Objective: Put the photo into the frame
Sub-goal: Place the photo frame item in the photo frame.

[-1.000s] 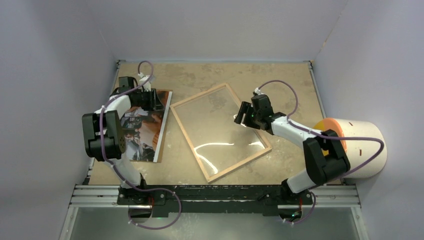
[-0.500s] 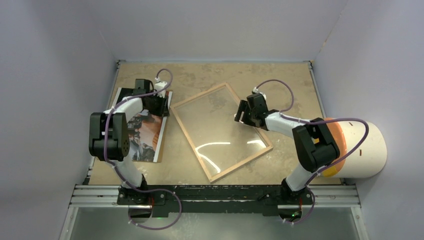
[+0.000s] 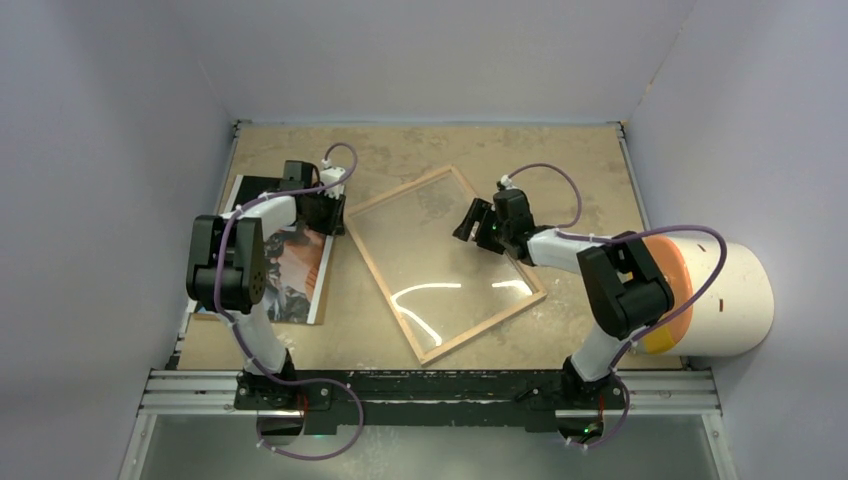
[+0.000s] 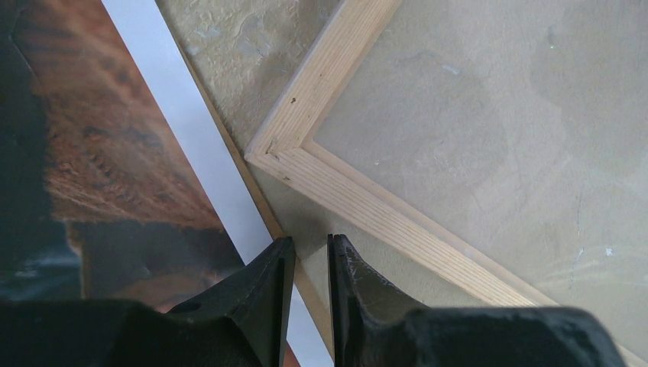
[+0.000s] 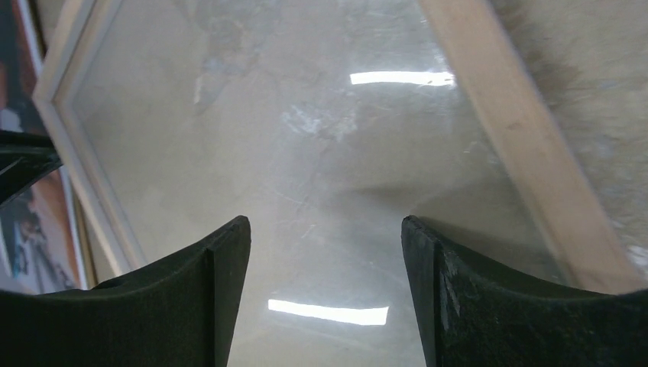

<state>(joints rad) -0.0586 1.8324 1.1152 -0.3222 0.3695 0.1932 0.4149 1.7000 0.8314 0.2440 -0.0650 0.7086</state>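
Note:
The photo lies flat at the left of the table, dark with orange-brown patches and a white border. Beside it the frame lies tilted, wood face up, with a clear sheet inside. My left gripper hovers at the photo's upper right edge, next to the frame's left corner. Its jaws stand a narrow gap apart over that edge, holding nothing. My right gripper hangs wide open over the clear sheet, inside the right rail.
A thin brown board edge shows under the photo's white border. A white cylinder with an orange face lies at the right edge. Grey walls close in the table on three sides, and a metal rail runs along the near edge.
My left gripper has turned a little at the photo's right edge by the frame corner. My right gripper has shifted a little left over the clear sheet. Photo and frame have not moved.

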